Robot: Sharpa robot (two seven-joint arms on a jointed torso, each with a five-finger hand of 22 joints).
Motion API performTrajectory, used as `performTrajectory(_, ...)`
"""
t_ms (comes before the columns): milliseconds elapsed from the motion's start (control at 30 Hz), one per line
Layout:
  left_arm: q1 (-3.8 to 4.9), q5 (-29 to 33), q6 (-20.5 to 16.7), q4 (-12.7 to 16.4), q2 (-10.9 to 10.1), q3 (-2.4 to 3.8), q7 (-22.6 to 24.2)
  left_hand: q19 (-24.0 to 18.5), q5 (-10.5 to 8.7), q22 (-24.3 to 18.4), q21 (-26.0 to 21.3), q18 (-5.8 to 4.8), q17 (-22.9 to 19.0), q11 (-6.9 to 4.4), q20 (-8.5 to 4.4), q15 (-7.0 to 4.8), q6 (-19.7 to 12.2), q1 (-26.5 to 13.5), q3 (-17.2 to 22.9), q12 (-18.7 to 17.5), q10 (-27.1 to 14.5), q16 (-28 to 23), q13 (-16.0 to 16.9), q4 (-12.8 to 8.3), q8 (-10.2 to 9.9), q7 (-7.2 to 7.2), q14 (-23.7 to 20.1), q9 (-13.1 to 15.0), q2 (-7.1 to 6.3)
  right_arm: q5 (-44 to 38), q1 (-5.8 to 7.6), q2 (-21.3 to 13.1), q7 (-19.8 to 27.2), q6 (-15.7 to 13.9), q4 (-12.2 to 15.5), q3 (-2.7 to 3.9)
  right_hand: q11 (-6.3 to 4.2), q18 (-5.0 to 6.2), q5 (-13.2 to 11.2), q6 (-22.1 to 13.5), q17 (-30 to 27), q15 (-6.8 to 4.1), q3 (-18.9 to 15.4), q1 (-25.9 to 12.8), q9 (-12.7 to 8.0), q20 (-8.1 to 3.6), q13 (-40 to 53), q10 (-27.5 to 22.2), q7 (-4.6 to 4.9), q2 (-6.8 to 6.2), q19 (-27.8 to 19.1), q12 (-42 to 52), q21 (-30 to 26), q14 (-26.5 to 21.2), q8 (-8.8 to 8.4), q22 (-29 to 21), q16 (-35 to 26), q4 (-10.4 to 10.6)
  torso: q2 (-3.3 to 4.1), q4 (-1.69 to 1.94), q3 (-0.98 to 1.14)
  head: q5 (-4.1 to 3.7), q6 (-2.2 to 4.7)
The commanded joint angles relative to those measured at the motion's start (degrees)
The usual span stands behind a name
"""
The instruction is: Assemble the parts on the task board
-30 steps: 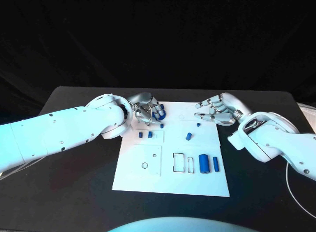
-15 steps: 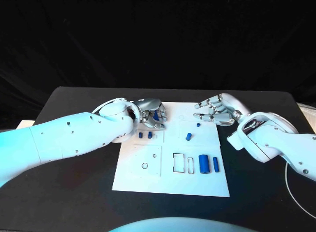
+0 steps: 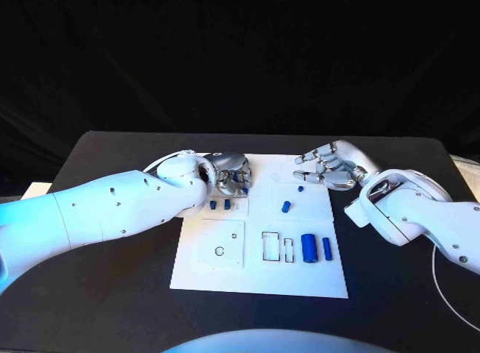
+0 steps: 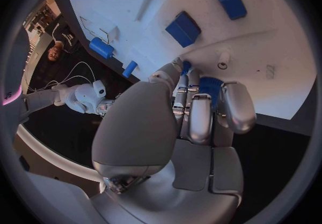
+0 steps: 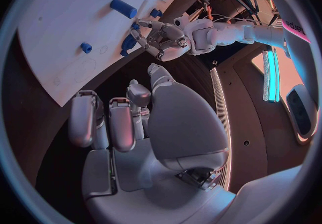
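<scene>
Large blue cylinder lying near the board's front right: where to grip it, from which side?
Probably from straight above, fingers closing across the middle of the large blue cylinder. It lies flat on the task board, long axis running front to back, so its curved flanks face left and right. A slimmer blue pin lies close on its right, leaving little room there.

Head view looks down on the whole task board [image 3: 261,276]; wrist views sit close behind each hand – left over the board, right off its edge; all share the board.
</scene>
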Motion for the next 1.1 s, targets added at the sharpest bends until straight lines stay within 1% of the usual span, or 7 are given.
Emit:
performTrajectory(33,-0.04,-1.11,1.48,-0.10,0.34,0.05,-0.70,0.61,-0.06,0.55,0.62,-0.74,-0.26,-0.04,-0.09,-0.32,0.76,0.44,0.81,-0.47,0.82,-0.21,-0.23,-0.14,-0.36,-0.06,2.09,-0.12,0.40,-0.20,-0.05,0.00,0.34,0.74,0.13,0.00,-0.17,1.03,0.13,0.38,0.05,0.08,0.12,-0.17,-0.01,0.12,0.05,-0.30,-0.01,0.15,-0.33,0.27,-0.19,2.69,-0.07,0.00,-0.25,0.12,-0.02,0.08,0.04,-0.12,-0.07)
performTrajectory(233,-0.05,-1.11,2.38,-0.30,0.65,0.05,-1.20,0.68,-0.09,1.27,1.30,-0.86,-0.66,-0.17,-0.17,-0.46,1.64,0.48,2.61,-1.30,1.97,-0.13,-0.76,-0.58,-0.77,-0.03,2.11,-0.36,0.39,-0.20,-0.05,0.04,0.33,0.82,0.16,0.00,-0.17,1.03,0.13,0.38,0.05,0.08,0.12,-0.17,-0.01,0.12,0.05,-0.30,-0.01,0.15,-0.33,0.27,-0.19,2.69,-0.07,0.00,-0.25,0.12,-0.05,0.05,0.00,-0.03,-0.21)
performTrajectory(567,-0.05,-1.12,3.94,-0.81,1.16,0.05,-1.94,0.73,-0.15,2.03,1.99,-0.96,-0.99,-0.35,-0.29,-0.58,2.74,0.15,4.44,-2.08,3.46,0.03,-1.13,-1.15,-1.12,-0.03,2.10,-0.53,0.46,-0.20,-0.05,0.03,0.34,0.91,0.19,0.00,-0.17,1.04,0.20,0.40,0.03,0.08,0.13,-0.14,0.00,0.12,0.14,-0.25,-0.01,0.15,-0.33,0.41,-0.19,2.69,-0.06,-0.01,-0.26,0.12,-0.05,0.05,0.02,-0.06,-0.23)
performTrajectory(733,-0.06,-1.09,3.08,-0.75,1.05,0.09,-2.02,0.92,-0.09,3.00,3.00,-1.14,-1.41,-0.57,-0.51,-0.84,4.13,1.03,6.62,-2.57,5.42,0.09,-1.08,-2.67,-1.17,0.03,2.07,-0.55,0.89,-0.20,-0.05,0.01,0.36,0.90,0.20,0.00,-0.17,1.04,0.20,0.40,0.03,0.08,0.13,-0.14,0.00,0.12,0.14,-0.25,-0.01,0.15,-0.33,0.41,-0.19,2.69,-0.06,-0.01,-0.26,0.12,-0.06,0.05,0.05,-0.09,-0.24)
performTrajectory(933,-0.06,0.46,-0.23,0.11,0.09,0.51,-0.92,0.96,-0.07,3.75,3.69,-1.28,-2.30,-0.38,-0.51,-0.69,5.09,1.28,9.92,-4.02,6.81,-0.04,-1.16,-4.80,-1.81,0.40,1.96,-0.82,0.54,-0.20,-0.05,0.03,0.40,0.88,0.16,0.00,-0.17,1.04,0.20,0.40,0.03,0.08,0.13,-0.14,0.00,0.12,0.14,-0.25,-0.01,0.15,-0.33,0.41,-0.19,2.69,-0.06,-0.01,-0.26,0.12,-0.09,0.08,0.02,-0.16,-0.17)
performTrajectory(1033,-0.04,1.99,-1.91,0.93,-0.65,1.14,-0.38,0.96,-0.11,3.99,3.89,-1.30,-2.58,-0.42,-0.49,-0.65,5.47,0.78,10.91,-4.56,7.33,-0.03,-1.14,-5.40,-2.06,0.44,1.92,-0.92,0.24,-0.20,-0.05,0.05,0.41,0.87,0.13,0.00,-0.17,1.04,0.20,0.40,0.03,0.08,0.13,-0.14,0.00,0.12,0.14,-0.25,-0.01,0.15,-0.33,0.41,-0.19,2.69,-0.06,-0.01,-0.26,0.12,-0.13,0.07,0.06,-0.07,-0.04)
performTrajectory(1100,-0.02,2.78,-2.28,1.71,-1.26,1.61,-0.32,0.94,-0.15,4.16,4.01,-1.31,-2.82,-0.38,-0.47,-0.65,5.73,0.18,11.66,-5.05,7.72,-0.02,-1.12,-5.86,-2.31,0.46,1.89,-1.01,-0.01,-0.20,-0.05,0.09,0.40,0.85,0.08,0.00,-0.17,1.03,0.20,0.40,0.04,0.08,0.13,-0.14,0.00,0.12,0.15,-0.24,-0.01,0.15,-0.33,0.42,-0.19,2.69,-0.06,-0.01,-0.26,0.12,-0.11,0.07,0.04,-0.21,0.17)
